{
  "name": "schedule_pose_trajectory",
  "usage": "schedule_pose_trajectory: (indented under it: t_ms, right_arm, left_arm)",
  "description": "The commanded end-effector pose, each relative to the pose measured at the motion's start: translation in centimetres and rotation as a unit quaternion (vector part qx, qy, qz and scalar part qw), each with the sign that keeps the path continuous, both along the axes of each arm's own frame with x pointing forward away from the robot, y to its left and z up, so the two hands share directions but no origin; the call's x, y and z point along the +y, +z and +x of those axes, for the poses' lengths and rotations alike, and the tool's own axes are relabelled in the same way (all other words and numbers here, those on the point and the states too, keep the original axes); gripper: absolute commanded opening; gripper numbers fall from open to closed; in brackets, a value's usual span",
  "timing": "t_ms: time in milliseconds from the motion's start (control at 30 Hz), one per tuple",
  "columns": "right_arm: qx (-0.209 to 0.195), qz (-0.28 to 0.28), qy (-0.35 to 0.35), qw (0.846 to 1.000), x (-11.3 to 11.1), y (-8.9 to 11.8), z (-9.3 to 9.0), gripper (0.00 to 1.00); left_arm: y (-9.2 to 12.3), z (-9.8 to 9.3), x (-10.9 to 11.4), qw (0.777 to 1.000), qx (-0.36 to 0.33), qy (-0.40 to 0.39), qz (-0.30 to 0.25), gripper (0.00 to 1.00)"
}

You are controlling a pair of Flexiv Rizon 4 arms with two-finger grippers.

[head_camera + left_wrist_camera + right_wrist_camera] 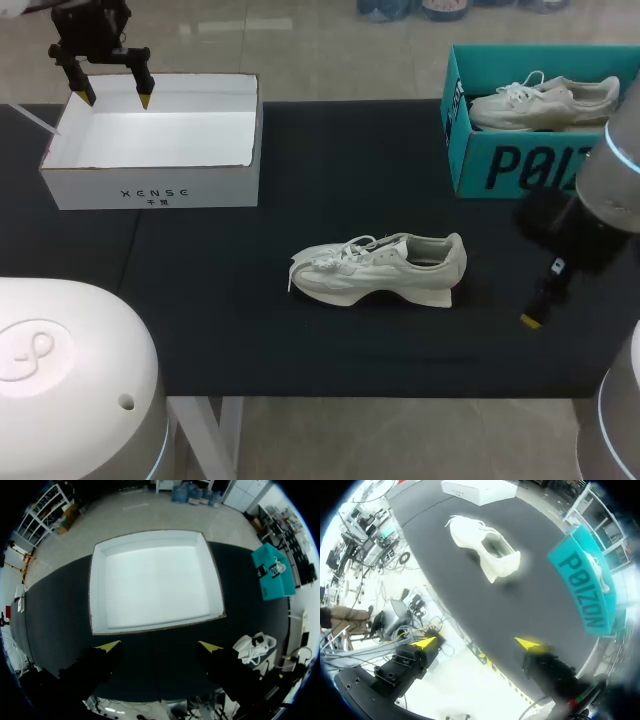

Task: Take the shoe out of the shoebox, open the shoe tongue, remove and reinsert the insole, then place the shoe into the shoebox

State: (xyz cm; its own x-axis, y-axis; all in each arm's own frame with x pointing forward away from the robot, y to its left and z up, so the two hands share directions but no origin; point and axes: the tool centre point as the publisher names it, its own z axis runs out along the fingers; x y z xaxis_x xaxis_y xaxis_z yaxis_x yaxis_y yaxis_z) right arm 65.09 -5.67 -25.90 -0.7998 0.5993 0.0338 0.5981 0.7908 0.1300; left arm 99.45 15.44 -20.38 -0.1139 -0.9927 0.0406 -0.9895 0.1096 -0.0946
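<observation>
A white sneaker [380, 270] lies on its sole in the middle of the black table, toe to the left; it also shows as the sneaker [485, 547] ahead of my right gripper. The white shoebox [150, 150] at the back left is empty. My left gripper [112, 95] hangs open above the box's near side; in the left wrist view the gripper [159, 646] sits over the near wall of the white box [155, 580]. My right gripper [540, 305] is open near the table's right front edge, right of the sneaker, and this gripper [476, 643] holds nothing.
A teal shoebox [500, 165] stands at the back right with a second white sneaker [545, 100] inside; the same teal box [585, 587] appears in the right wrist view. Black cloth covers the table [330, 350].
</observation>
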Motion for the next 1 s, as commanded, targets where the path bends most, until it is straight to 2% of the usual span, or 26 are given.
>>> schedule_pose_trajectory:
  t_ms: [33,67,100,133,200,700,767,800,900,1000]
  right_arm:
    - [-0.071,0.230,0.422,0.874,-1.8,0.5,-1.5,1.00]
    - [-0.088,0.262,0.481,0.832,-1.9,0.8,-1.9,1.00]
    - [-0.120,0.253,0.517,0.809,-2.0,1.2,-2.6,1.00]
    - [-0.124,0.237,0.510,0.818,-2.1,1.4,-2.7,1.00]
    - [-0.143,0.257,0.511,0.808,-2.5,2.1,-2.7,1.00]
    - [-0.143,0.257,0.511,0.808,-2.5,2.1,-2.7,1.00]
    - [-0.134,0.269,0.497,0.814,-1.6,1.5,-1.8,1.00]
    - [-0.144,0.298,0.492,0.805,-1.2,0.8,-0.9,1.00]
    - [-0.157,0.351,0.460,0.800,-0.7,-0.3,0.4,1.00]
    - [-0.170,0.371,0.435,0.803,-0.3,-1.5,1.4,1.00]
  left_arm:
    - [0.0,-0.1,0.0,1.000,-0.001,0.000,0.001,1.00]
    - [0.0,-0.1,0.0,1.000,-0.001,0.000,0.001,1.00]
    - [0.0,-0.1,0.0,1.000,-0.001,0.000,0.001,1.00]
    - [0.0,-0.1,0.0,1.000,-0.001,0.000,0.001,1.00]
    - [0.0,-0.1,0.0,1.000,-0.001,0.000,0.001,1.00]
    - [0.0,-0.1,0.0,1.000,-0.001,0.000,0.001,1.00]
    - [0.0,-0.1,0.0,1.000,-0.001,0.000,0.001,1.00]
    - [0.0,-0.1,0.0,1.000,-0.001,0.000,0.001,1.00]
    - [0.0,-0.1,0.0,1.000,-0.001,0.000,0.001,1.00]
    - [0.0,-0.1,0.0,1.000,-0.001,0.000,0.001,1.00]
